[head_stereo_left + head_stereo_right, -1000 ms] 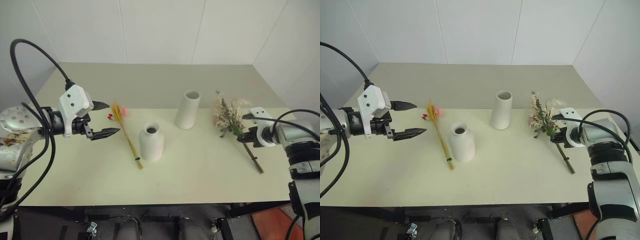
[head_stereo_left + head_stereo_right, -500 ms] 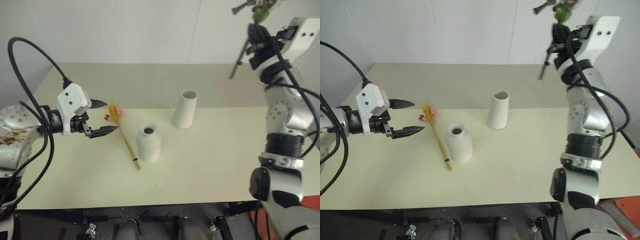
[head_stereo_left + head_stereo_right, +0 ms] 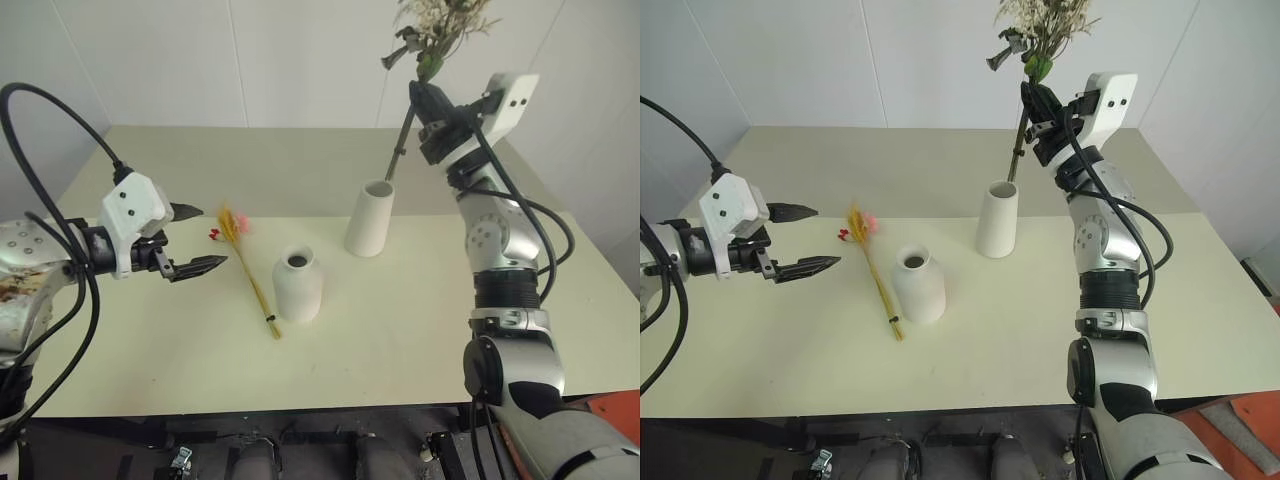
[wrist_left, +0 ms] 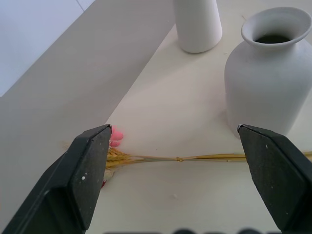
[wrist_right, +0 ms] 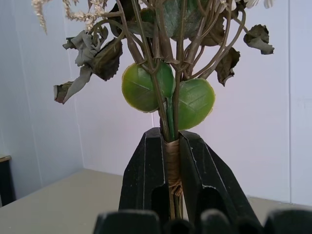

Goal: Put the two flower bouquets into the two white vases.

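- The short, rounded, matte white bottle vase (image 3: 299,285) stands nearest on the pale table (image 3: 400,330), with the slim bunch of yellow wheat-like stalks (image 3: 250,275) lying flat just beside it.
- The left gripper (image 3: 197,240) hovers near the bunch's pink heads, fingers spread and empty.
- Farther back stands the taller plain white cylinder vase (image 3: 371,218).
- Above it, the right gripper (image 5: 170,161) is clamped on the wrapped stems of the fuller cream-and-green bouquet (image 3: 435,25); the wrist view shows its round green leaves.
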You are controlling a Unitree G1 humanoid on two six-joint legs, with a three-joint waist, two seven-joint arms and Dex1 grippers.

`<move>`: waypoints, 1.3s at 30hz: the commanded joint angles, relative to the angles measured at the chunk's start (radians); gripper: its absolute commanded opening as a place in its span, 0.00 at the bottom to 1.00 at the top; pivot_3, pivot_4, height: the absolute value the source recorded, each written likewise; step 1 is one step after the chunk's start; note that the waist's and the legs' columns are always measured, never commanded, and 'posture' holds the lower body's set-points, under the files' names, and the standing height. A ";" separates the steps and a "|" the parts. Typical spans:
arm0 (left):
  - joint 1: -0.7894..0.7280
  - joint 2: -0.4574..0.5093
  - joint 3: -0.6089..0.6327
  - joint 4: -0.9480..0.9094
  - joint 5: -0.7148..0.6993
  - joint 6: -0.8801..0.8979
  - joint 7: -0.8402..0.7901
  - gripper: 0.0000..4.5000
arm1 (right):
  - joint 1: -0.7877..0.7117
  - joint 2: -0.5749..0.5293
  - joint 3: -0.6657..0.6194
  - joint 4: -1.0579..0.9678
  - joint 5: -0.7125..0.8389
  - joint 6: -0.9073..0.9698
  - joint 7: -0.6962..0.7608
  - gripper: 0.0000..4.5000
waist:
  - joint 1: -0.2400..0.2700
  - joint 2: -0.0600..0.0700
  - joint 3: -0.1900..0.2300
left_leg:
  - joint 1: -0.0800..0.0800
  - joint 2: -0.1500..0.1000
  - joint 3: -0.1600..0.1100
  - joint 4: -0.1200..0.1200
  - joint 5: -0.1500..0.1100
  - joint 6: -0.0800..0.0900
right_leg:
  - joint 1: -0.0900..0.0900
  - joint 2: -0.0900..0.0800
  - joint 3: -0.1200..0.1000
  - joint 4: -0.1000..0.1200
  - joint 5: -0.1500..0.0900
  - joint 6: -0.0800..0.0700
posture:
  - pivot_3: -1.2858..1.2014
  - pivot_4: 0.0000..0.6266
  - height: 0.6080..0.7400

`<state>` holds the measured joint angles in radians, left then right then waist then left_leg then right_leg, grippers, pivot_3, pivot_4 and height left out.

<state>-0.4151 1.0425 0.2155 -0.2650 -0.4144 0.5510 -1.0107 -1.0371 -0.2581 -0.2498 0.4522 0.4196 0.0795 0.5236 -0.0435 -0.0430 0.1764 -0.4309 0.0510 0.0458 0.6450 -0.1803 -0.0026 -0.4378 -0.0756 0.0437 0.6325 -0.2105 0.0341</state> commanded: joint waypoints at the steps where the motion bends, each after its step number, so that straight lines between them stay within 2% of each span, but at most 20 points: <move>1: 0.009 0.025 0.047 -0.043 -0.012 0.013 0.010 1.00 | -0.026 0.010 -0.031 0.025 0.030 -0.068 0.019 0.04 | 0.000 0.000 0.000 | 0.000 0.000 0.000 0.000 0.000 0.000 | 0.000 0.000 0.000 0.000 0.000 0.000 | 0.52 0.24 1.00; 9: 0.022 0.037 0.062 -0.062 -0.026 0.033 0.016 1.00 | -0.006 0.040 0.000 0.094 0.005 -0.108 0.047 0.04 | -0.001 0.000 0.000 | 0.000 0.000 0.000 0.000 0.000 0.000 | 0.000 0.000 0.000 0.000 0.000 0.000 | 0.52 0.24 1.00; 10: 0.022 0.038 0.063 -0.065 -0.028 0.035 0.017 1.00 | 0.001 0.039 0.002 0.095 0.005 -0.107 0.056 0.20 | -0.001 0.000 0.000 | 0.000 0.000 0.000 0.000 0.000 0.000 | 0.000 0.000 0.000 0.000 0.000 0.000 | 0.52 0.24 1.00; 13: 0.025 0.038 0.065 -0.068 -0.029 0.038 0.018 1.00 | 0.025 0.035 0.008 0.086 -0.004 -0.108 0.067 0.41 | 0.000 0.000 0.000 | 0.000 0.000 0.000 0.000 0.000 0.000 | 0.000 0.000 0.000 0.000 0.000 0.000 | 0.52 0.24 1.00; 15: 0.027 0.038 0.065 -0.067 -0.030 0.041 0.018 1.00 | 0.047 0.033 0.013 0.059 -0.006 -0.096 0.070 0.59 | 0.000 0.000 0.000 | 0.000 0.000 0.000 0.000 0.000 0.000 | 0.000 0.000 0.000 0.000 0.000 0.000 | 0.52 0.24 1.00; 19: 0.023 0.023 0.067 -0.045 -0.037 0.036 0.023 1.00 | 0.140 0.029 0.050 -0.061 -0.006 -0.030 0.065 0.89 | 0.000 0.000 0.000 | 0.000 0.000 0.000 0.000 0.000 0.000 | 0.000 0.000 0.000 0.000 0.000 0.000 | 0.52 0.24 1.00; 20: 0.022 0.022 0.063 -0.039 -0.034 0.032 0.024 1.00 | 0.163 0.024 0.065 -0.090 -0.019 -0.004 0.050 0.96 | 0.000 0.000 0.000 | 0.000 0.000 0.000 -0.001 0.000 0.000 | 0.000 0.000 0.000 0.000 0.000 0.000 | 0.52 0.24 1.00; 21: 0.022 0.022 0.057 -0.033 -0.029 0.028 0.026 1.00 | 0.194 0.011 0.091 -0.123 -0.053 0.004 0.041 1.00 | 0.000 0.000 0.000 | 0.000 0.000 0.000 -0.001 0.000 0.000 | 0.000 0.000 0.000 0.000 0.000 0.000 | 0.52 0.24 1.00; 25: 0.009 0.017 0.036 -0.013 -0.018 0.018 0.029 1.00 | 0.323 -0.059 0.174 -0.289 -0.118 0.041 0.080 1.00 | 0.001 0.000 0.000 | 0.000 0.000 0.000 -0.001 0.000 0.000 | 0.000 0.000 0.000 0.000 0.000 0.000 | 0.52 0.24 1.00; 31: -0.032 -0.003 -0.003 0.033 -0.007 0.013 0.036 1.00 | 0.428 -0.185 0.225 -0.447 -0.172 0.059 0.148 1.00 | 0.002 0.000 0.000 | 0.000 0.000 0.000 0.000 0.000 0.000 | 0.000 0.000 0.000 0.000 0.000 0.000 | 0.52 0.24 1.00; 32: -0.046 -0.004 -0.014 0.034 -0.016 0.064 0.050 1.00 | 0.439 -0.205 0.229 -0.467 -0.179 0.074 0.151 1.00 | 0.003 0.000 0.000 | 0.000 0.000 0.000 0.000 0.000 0.000 | 0.000 0.000 0.000 0.000 0.000 0.000 | 0.52 0.24 1.00; 35: -0.146 -0.010 -0.109 0.035 0.003 0.359 0.177 1.00 | 0.467 -0.260 0.222 -0.523 -0.199 0.152 0.126 1.00 | 0.004 0.000 0.000 | 0.000 0.000 0.000 0.000 0.000 0.000 | 0.000 0.000 0.000 0.000 0.000 0.000 | 0.52 0.24 1.00; 37: -0.256 -0.102 -0.097 0.085 -0.015 0.619 0.306 1.00 | 0.504 -0.304 0.219 -0.565 -0.226 0.178 0.127 1.00 | 0.009 0.000 0.000 | 0.001 -0.001 0.000 0.001 0.000 0.000 | 0.001 0.000 0.000 0.000 -0.001 0.002 | 0.52 0.24 1.00; 39: -0.344 -0.208 -0.024 0.143 -0.001 0.800 0.434 1.00 | 0.549 -0.336 0.194 -0.620 -0.212 0.203 0.136 1.00 | 0.023 0.000 0.000 | 0.000 -0.001 -0.001 0.001 0.000 0.000 | 0.001 0.000 -0.001 0.001 -0.001 0.002 | 0.52 0.24 1.00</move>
<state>-0.7188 0.8523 0.1295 -0.1464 -0.4281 1.2129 -0.6711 -0.4947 -0.5745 -0.0186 -0.0962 0.2016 0.2652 0.6603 -0.0202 -0.0435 0.1763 -0.4304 0.0501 0.0440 0.6466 -0.1802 -0.0027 -0.4363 -0.0750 0.0428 0.6326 -0.2123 0.0371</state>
